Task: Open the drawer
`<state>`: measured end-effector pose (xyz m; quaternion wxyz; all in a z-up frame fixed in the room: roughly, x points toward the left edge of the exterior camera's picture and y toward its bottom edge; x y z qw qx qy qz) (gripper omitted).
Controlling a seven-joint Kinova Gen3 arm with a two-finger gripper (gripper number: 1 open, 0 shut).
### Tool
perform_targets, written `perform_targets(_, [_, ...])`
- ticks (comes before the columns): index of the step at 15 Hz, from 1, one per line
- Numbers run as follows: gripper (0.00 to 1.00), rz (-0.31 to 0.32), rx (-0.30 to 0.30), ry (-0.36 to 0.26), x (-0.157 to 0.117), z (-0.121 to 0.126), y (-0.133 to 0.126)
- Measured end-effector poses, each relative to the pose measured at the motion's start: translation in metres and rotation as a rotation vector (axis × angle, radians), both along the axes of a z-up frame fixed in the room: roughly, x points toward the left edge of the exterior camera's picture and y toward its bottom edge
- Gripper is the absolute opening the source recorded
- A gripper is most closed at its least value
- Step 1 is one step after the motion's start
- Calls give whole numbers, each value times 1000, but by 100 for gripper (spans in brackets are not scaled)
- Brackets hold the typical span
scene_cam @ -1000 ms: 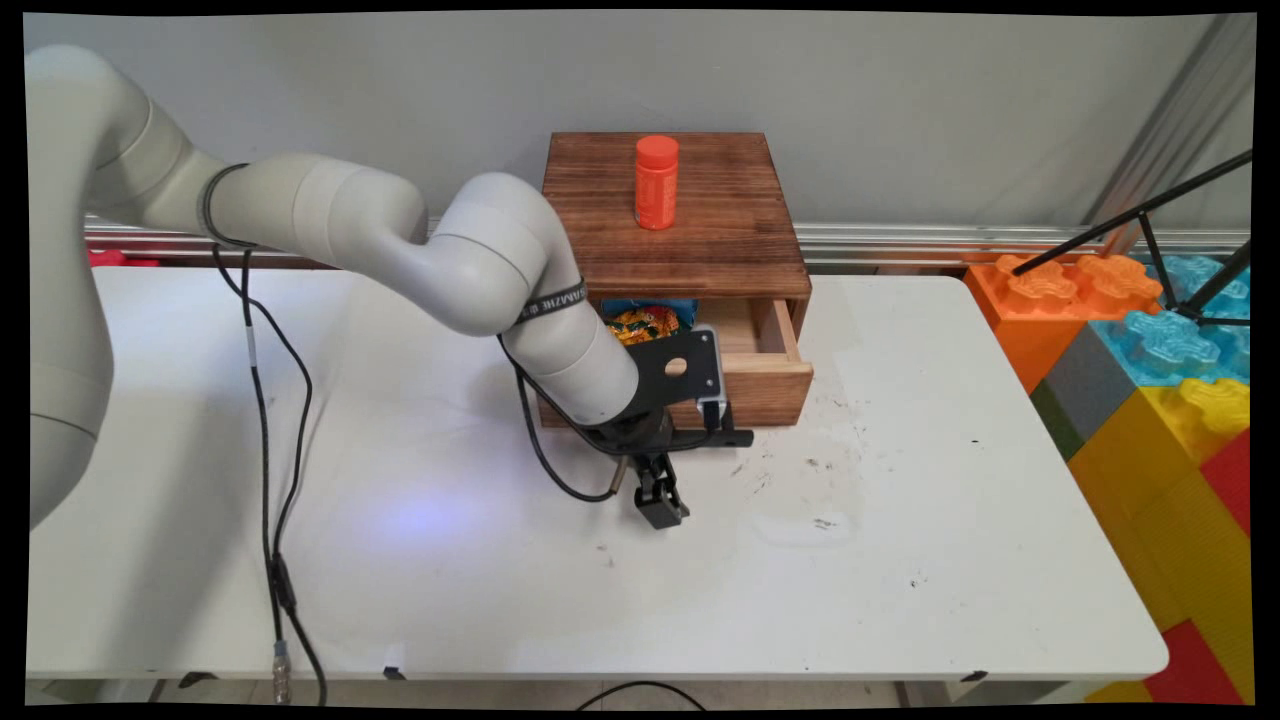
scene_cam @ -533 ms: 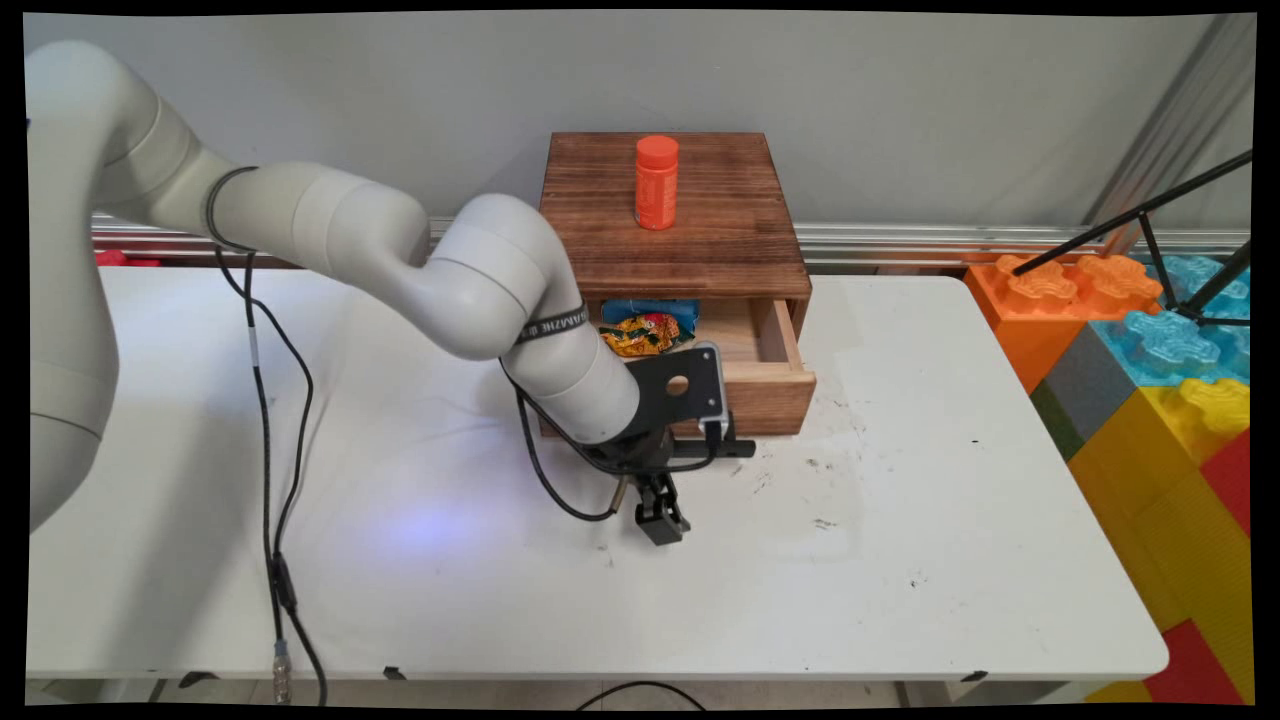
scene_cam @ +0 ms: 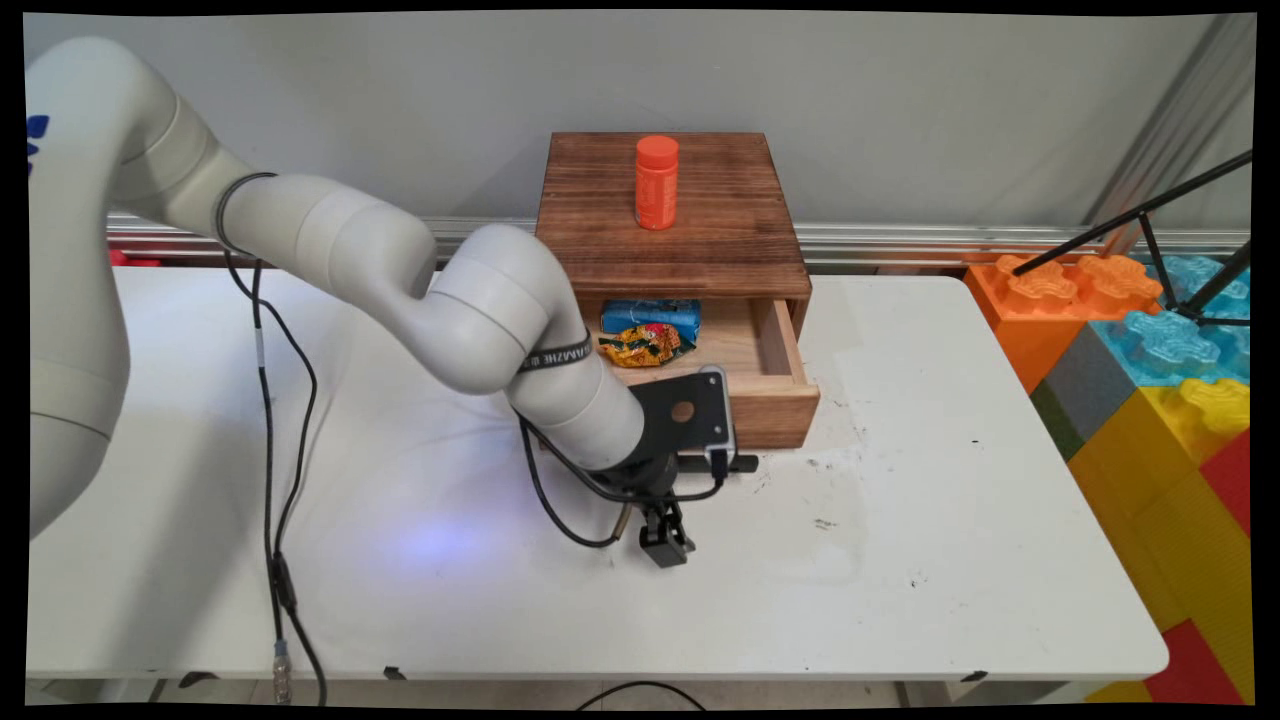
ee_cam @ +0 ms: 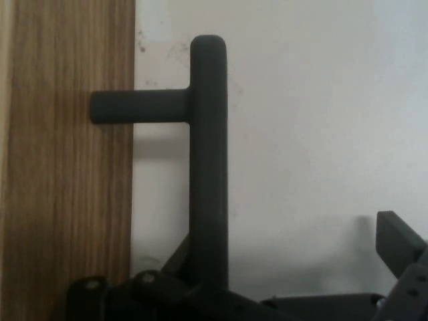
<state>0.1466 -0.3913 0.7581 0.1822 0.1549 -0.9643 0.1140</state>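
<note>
The claw (scene_cam: 665,545) points down at the white bench (scene_cam: 950,560), low over its top, just in front of the open drawer (scene_cam: 785,405) of a small wooden cabinet (scene_cam: 672,215). In the hand view the drawer's black bar handle (ee_cam: 208,167) runs down from its post into the claw's black linkage at the bottom edge, with the drawer's wooden front to its left. I cannot tell whether the claw is wide, narrow or clamped on the bar.

On the left, black cables (scene_cam: 265,400) hang from the arm and trail past the bench's near edge. At the middle the cabinet stands against the wall, and an orange bottle (scene_cam: 656,182) stands upright on its dark top. Inside the drawer lie a blue packet (scene_cam: 650,315) at the back and a yellow-and-red snack packet (scene_cam: 645,346) just in front of it, touching or nearly so. To the right, off the end of the bench, stands a stack of large toy blocks (scene_cam: 1150,350) in orange, blue, yellow and red, with black tripod legs (scene_cam: 1140,215) crossing above it.
</note>
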Motion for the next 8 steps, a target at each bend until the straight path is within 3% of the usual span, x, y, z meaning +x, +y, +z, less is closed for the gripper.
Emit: perform_targets(8, [100,-12,0,6,-10,-1,25])
